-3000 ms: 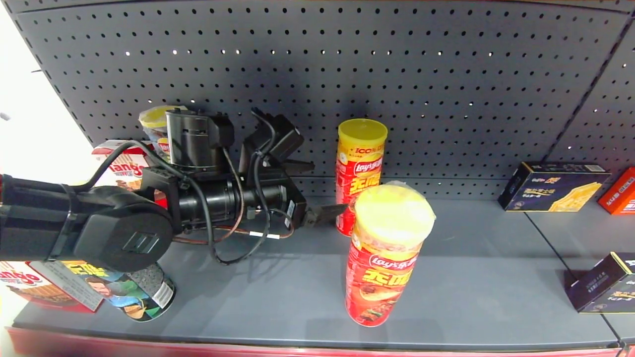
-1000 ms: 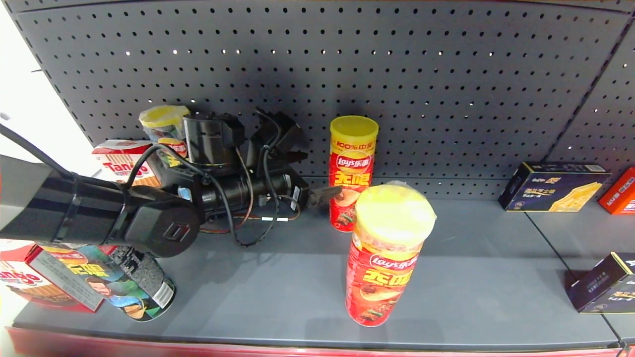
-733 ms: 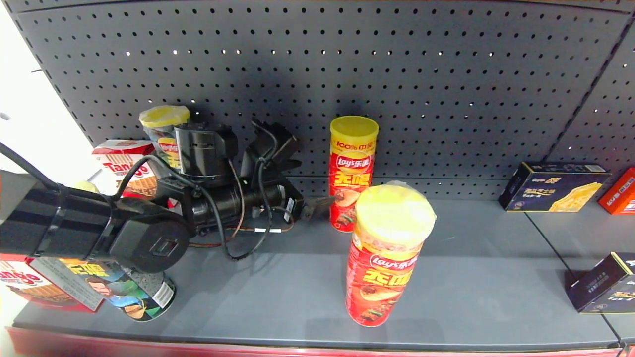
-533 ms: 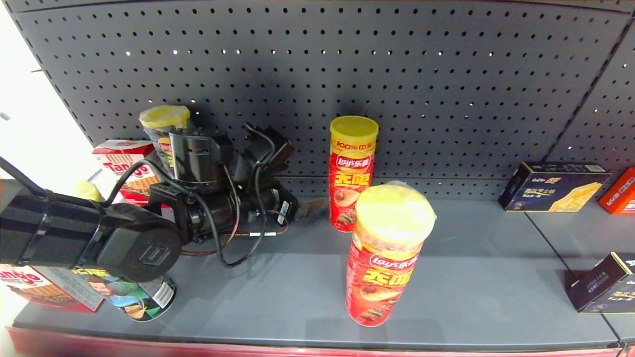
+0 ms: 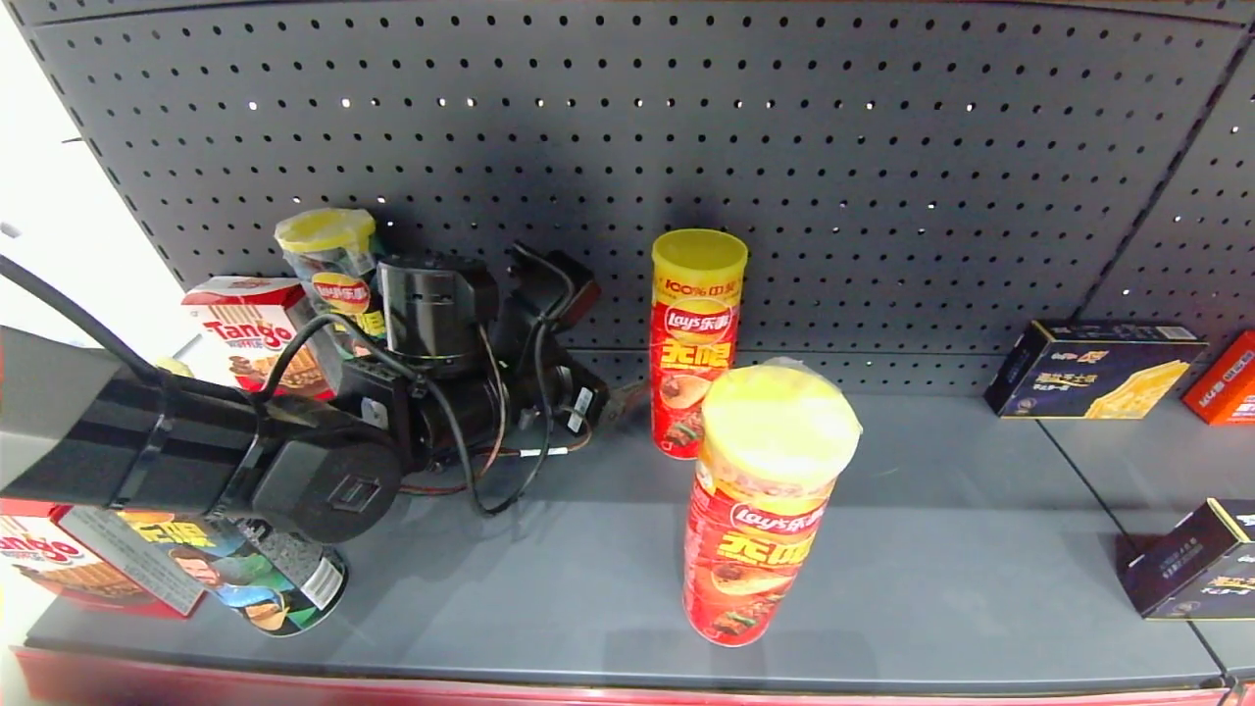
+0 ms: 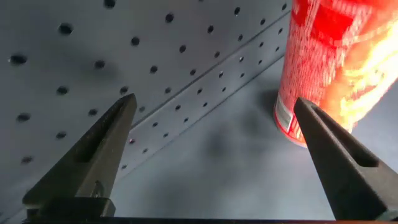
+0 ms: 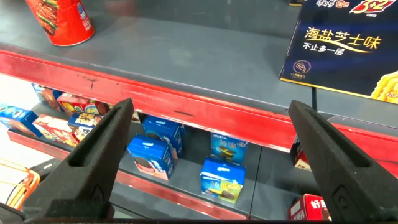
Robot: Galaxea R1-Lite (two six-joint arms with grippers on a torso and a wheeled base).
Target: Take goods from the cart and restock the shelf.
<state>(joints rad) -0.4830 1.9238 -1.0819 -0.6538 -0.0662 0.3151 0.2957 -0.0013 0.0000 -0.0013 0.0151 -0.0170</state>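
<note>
Two tall red chip cans with yellow lids stand upright on the grey shelf. The rear can is by the pegboard wall; the front can is nearer the shelf's edge. My left gripper hovers low, just left of the rear can and apart from it. In the left wrist view this gripper is open and empty, with the rear can beyond one finger. My right gripper is open and empty before the shelf's red front edge.
A green-printed can, wafer boxes and a yellow-lidded can crowd the shelf's left end. Dark boxes and an orange box sit at the right. Blue boxes fill the lower shelf. Bare shelf lies right of the cans.
The left gripper moved the rear can slightly left toward the wall and drew back from it. The front can has not moved.
</note>
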